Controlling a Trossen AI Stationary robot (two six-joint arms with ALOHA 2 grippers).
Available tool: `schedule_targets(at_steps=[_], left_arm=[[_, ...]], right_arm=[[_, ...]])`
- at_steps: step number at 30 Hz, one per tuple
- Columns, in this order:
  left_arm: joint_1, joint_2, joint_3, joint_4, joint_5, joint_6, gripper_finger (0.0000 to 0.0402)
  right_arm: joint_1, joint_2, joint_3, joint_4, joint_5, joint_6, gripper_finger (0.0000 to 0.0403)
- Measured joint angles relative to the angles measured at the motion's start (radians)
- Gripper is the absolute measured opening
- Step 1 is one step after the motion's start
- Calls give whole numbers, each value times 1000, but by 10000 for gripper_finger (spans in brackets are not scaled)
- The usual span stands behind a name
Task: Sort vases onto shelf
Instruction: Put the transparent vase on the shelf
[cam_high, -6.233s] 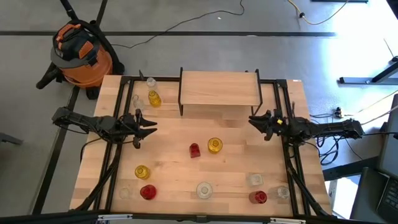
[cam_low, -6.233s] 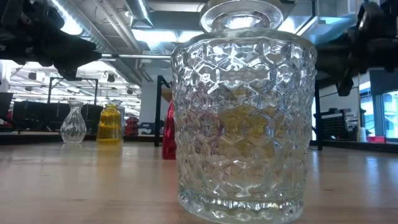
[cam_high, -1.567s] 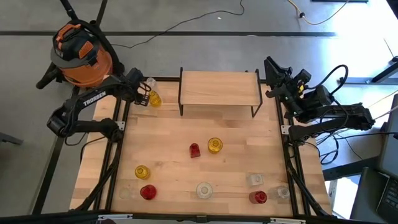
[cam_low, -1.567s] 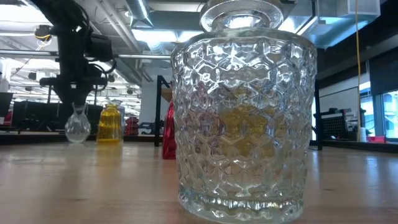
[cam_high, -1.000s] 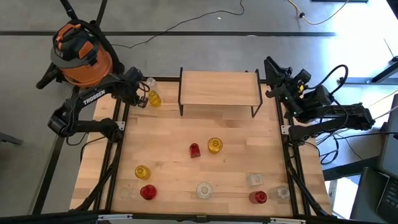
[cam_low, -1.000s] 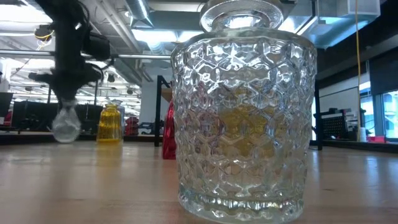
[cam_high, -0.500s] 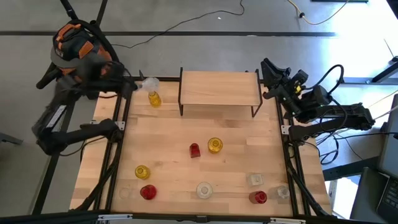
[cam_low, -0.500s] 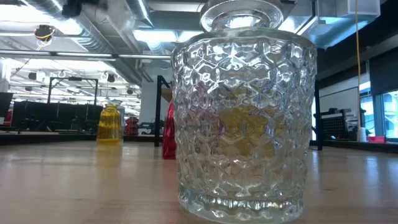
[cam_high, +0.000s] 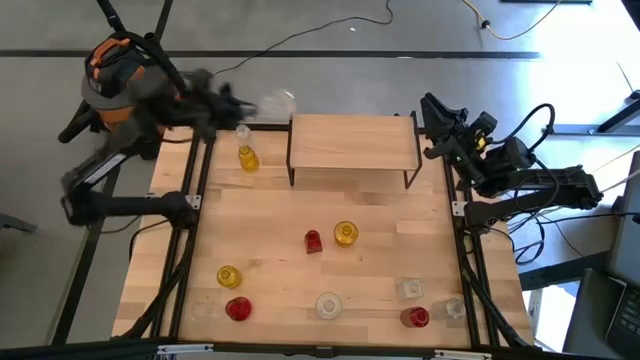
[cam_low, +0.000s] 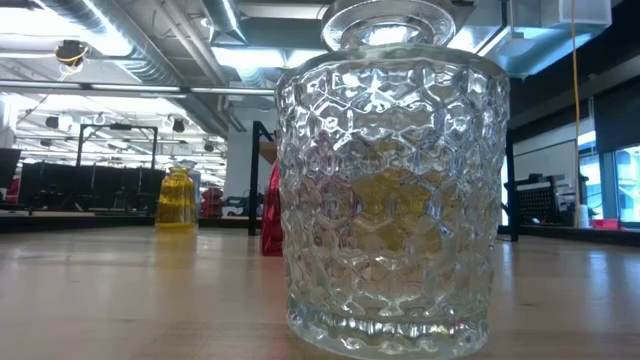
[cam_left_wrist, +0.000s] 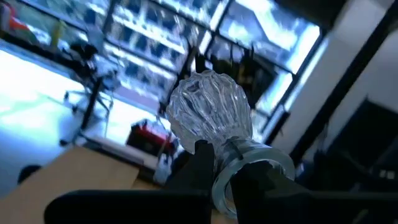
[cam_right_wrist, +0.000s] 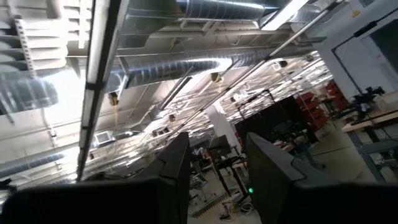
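My left gripper (cam_high: 248, 103) is raised beyond the table's far left corner, level and pointing toward the shelf. It is shut on a clear ribbed vase (cam_high: 276, 102) that sticks out toward the shelf's far left corner. The light-wood shelf (cam_high: 353, 142) stands on black legs at the table's far middle, its top bare. A yellow vase (cam_high: 247, 157) stands left of it. Several yellow, red and clear vases stand on the table, among them a red vase (cam_high: 313, 241) and another yellow vase (cam_high: 346, 233). My right gripper (cam_high: 430, 108) waits raised at the shelf's right end, open and holding nothing. My left gripper pinches the clear vase's rim between its two fingers. One finger is inside the mouth, the other outside. The vase is lifted clear and lies about level, its ribbed body (cam_left_wrist: 208, 112) pointing away from the gripper.
A big clear patterned vase (cam_low: 390, 180) stands close before the low camera and hides much of the table. More vases line the near edge, such as the red vase (cam_high: 237, 309) and the clear vase (cam_high: 328, 305). An orange vacuum (cam_high: 125, 85) stands beyond the far left corner.
My left gripper has risen from the table's far left corner with the clear vase and gone toward the shelf. It has tipped from pointing down to level. The vase, which hung below the fingers, now lies level and has left the low view upward.
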Motion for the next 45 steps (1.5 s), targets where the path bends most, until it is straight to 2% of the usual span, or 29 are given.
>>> schedule_targets(at_steps=[3, 5, 9, 12, 15, 16, 18, 20, 25, 28, 34, 38, 45], left_arm=[[-52, 125, 75, -83, -8, 90, 24], [-58, 213, 179, -234, -55, 155, 24], [-76, 418, 500, -572, -169, 336, 24], [-91, 579, 776, -815, -211, 445, 24], [-103, 730, 1045, -1015, -269, 516, 24], [-103, 767, 1085, -1052, -286, 538, 24], [-109, 752, 1014, -1003, -280, 545, 24], [-108, 754, 975, -1022, -278, 551, 24], [-119, 793, 973, -1180, -441, 597, 24], [-119, 818, 973, -1216, -494, 602, 24], [-122, 872, 974, -1275, -497, 603, 24], [-126, 920, 974, -1295, -502, 603, 24], [-127, 985, 974, -1351, -497, 596, 24]], right_arm=[[0, 0, 0, 0, -71, 28, 117], [0, -2, 0, 1, -116, 41, 117], [0, -5, 0, 1, -164, 43, 117], [0, -4, 0, 0, -169, 43, 117], [0, -4, 0, 1, -168, 42, 117], [0, -4, 0, 0, -164, 41, 117], [0, -4, 0, -3, -154, 39, 117], [0, -5, 0, -8, -148, 39, 117], [0, -7, 2, -11, -131, 37, 117], [0, -7, 2, -15, -106, 30, 117], [0, -7, 2, -85, -61, 13, 117], [0, -7, 2, -139, -98, 13, 117], [0, 6, 2, -360, -142, 73, 117]])
